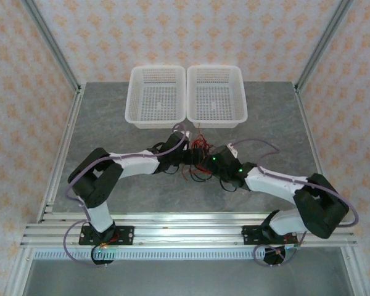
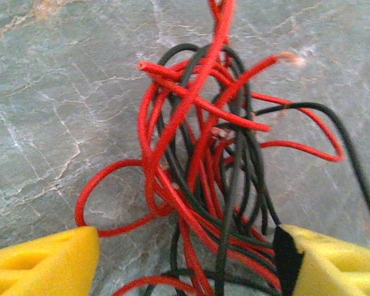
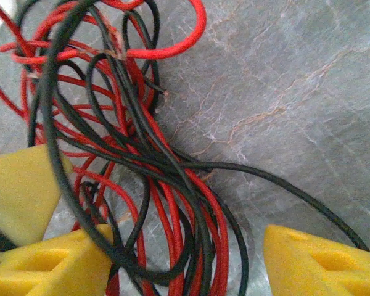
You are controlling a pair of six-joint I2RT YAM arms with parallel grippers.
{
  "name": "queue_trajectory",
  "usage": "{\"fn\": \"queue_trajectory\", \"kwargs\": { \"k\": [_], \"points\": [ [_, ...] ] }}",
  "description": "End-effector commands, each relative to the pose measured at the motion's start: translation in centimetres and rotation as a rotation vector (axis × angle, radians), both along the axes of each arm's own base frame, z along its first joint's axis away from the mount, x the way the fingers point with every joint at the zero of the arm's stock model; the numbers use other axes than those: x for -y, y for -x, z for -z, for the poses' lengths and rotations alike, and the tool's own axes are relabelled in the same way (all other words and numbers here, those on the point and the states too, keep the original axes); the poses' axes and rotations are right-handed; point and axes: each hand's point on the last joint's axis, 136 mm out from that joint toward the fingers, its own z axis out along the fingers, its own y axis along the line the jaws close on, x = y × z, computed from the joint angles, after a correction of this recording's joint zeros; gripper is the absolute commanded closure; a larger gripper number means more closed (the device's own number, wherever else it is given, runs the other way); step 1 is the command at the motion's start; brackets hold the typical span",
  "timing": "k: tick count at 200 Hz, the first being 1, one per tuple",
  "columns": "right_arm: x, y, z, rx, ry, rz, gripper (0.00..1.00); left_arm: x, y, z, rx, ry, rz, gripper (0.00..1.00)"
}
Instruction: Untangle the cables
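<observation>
Landmark: the right basket (image 1: pixel 216 121), a white mesh tray that is sitting at the far side of the grey marbled table (image 1: pixel 111 123), with the left basket (image 1: pixel 155 123) touching its side.
Cables: the cables (image 1: pixel 198 153) are lying in one knot of red and black strands on the table, just on the near side of the right basket's near-left corner.
Tangle close up: in the left wrist view the cables (image 2: pixel 203 154) are looping over one another, with one bare copper end pointing away; in the right wrist view the cables (image 3: pixel 163 203) are running in long curves across the stone.
Left gripper: the left gripper (image 1: pixel 189 158) is sitting at the tangle, near-left of the right basket; its yellow fingers are standing wide, and strands are passing through the left gripper (image 2: pixel 185 246) and brushing its right pad.
Right gripper: the right gripper (image 1: pixel 207 161) is meeting the tangle from the other side, just near of the right basket's near edge; the right gripper (image 3: pixel 185 246) is spread wide, with strands crossing the gap.
</observation>
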Motion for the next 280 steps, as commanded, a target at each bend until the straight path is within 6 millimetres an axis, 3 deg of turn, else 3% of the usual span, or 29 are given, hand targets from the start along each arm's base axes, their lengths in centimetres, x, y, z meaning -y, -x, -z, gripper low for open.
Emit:
{"fn": "queue_trajectory", "kwargs": {
  "k": [1, 24, 46, 71, 95, 119, 154, 198, 225, 248, 280],
  "points": [
    [-1.3, -0.7, 0.9, 0.004, -0.038, 0.001, 0.38, -1.4, -0.8, 1.3, 0.005, -0.102, -0.097, 0.34],
    [-1.3, -0.2, 2.8, -0.034, -0.027, -0.009, 0.45, -3.3, -0.7, 2.3, -0.002, -0.137, -0.171, 0.47],
    [-0.5, 0.2, 3.8, -0.043, 0.025, -0.016, 0.67, -5.6, -0.2, 2.9, -0.019, -0.151, -0.255, 0.58],
    [1.6, 0.1, 3.7, -0.022, 0.159, -0.013, 0.96, -9.1, 1.0, 4.5, -0.066, -0.14, -0.357, 0.61],
    [4.0, -0.4, 2.5, 0.036, 0.309, -0.008, 1.0, -12.2, 2.9, 6.8, -0.128, -0.127, -0.424, 0.61],
    [5.6, -1.1, 0.7, 0.106, 0.446, -0.042, 1.0, -13.7, 4.8, 7.7, -0.155, -0.117, -0.446, 0.61],
    [5.5, -2.2, -1.9, 0.208, 0.553, -0.17, 1.0, -13.9, 6.3, 6.1, -0.146, -0.064, -0.421, 0.53],
    [2.9, -2.3, -4.7, 0.32, 0.549, -0.389, 1.0, -12.8, 5.7, -2.1, 0.005, 0.018, -0.318, 0.24],
    [1.1, -1.8, -6.3, 0.392, 0.512, -0.53, 1.0, -11.9, 5.3, -5.8, 0.076, 0.026, -0.231, 0.17],
    [0.7, -1.7, -6.7, 0.412, 0.518, -0.581, 0.97, -10.7, 4.8, -6.0, 0.088, 0.009, -0.155, 0.15],
    [0.4, -1.3, -5.0, 0.342, 0.51, -0.597, 0.91, -8.2, 3.2, -5.2, 0.121, -0.005, -0.042, 0.16]
  ]
}}
